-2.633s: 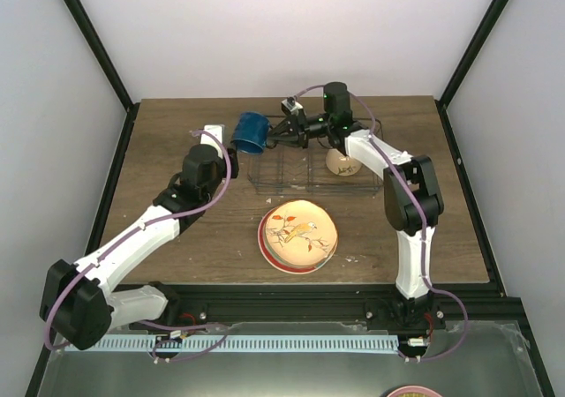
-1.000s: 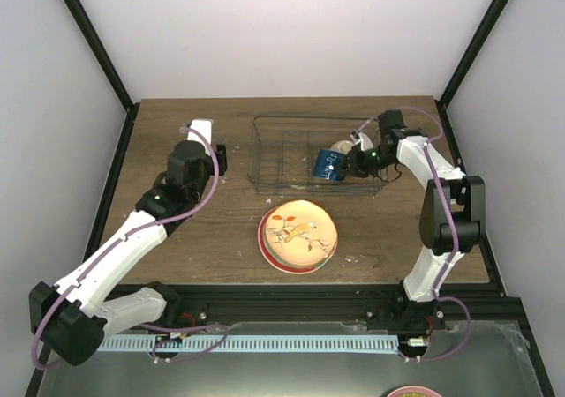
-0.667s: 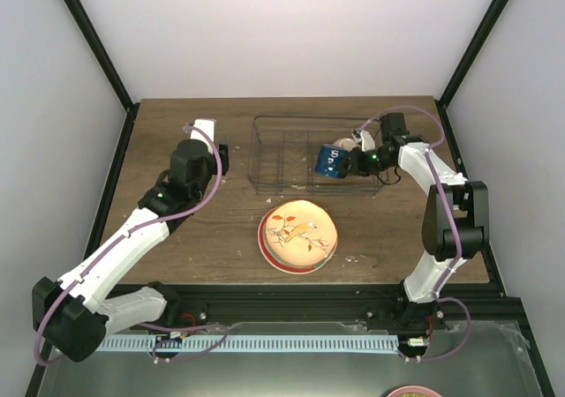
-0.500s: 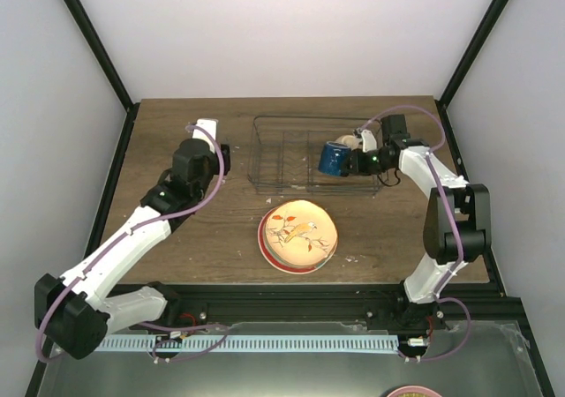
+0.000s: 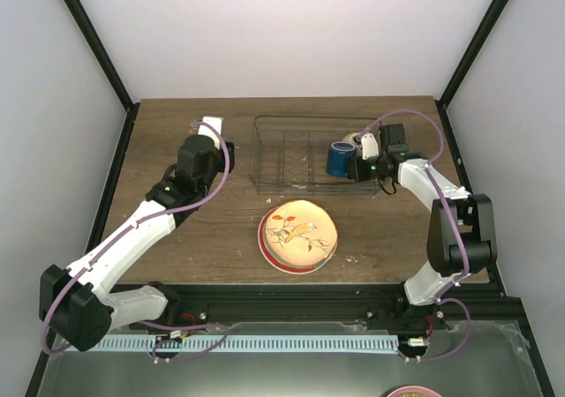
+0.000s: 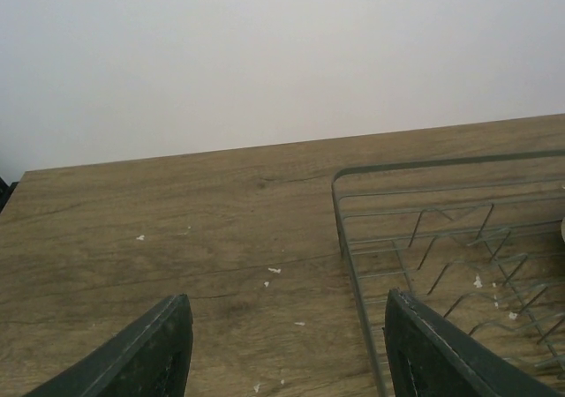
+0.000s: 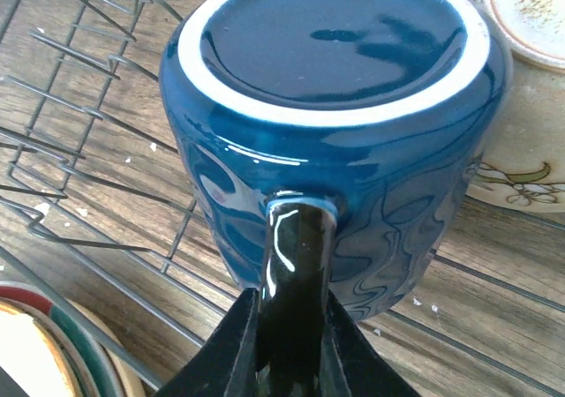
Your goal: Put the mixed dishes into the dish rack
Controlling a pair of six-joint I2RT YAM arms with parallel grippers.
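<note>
A wood-grain table (image 5: 388, 229) spans a white-walled enclosure, its brown boards evenly lit, with only soft shadows. The plain back wall (image 5: 282, 35) meets the left wall (image 5: 44, 106) and the right wall (image 5: 521, 106) at two black corner posts (image 5: 93, 40) that slant down to the table's far corners. Black framing (image 5: 291, 293) runs along the near edge. Below it lie a pale slotted strip (image 5: 291, 342) and a grey surface (image 5: 494, 362). In the low left wrist view, the wood carries scattered white specks (image 6: 274, 271) and ends at the bare, off-white back wall.
</note>
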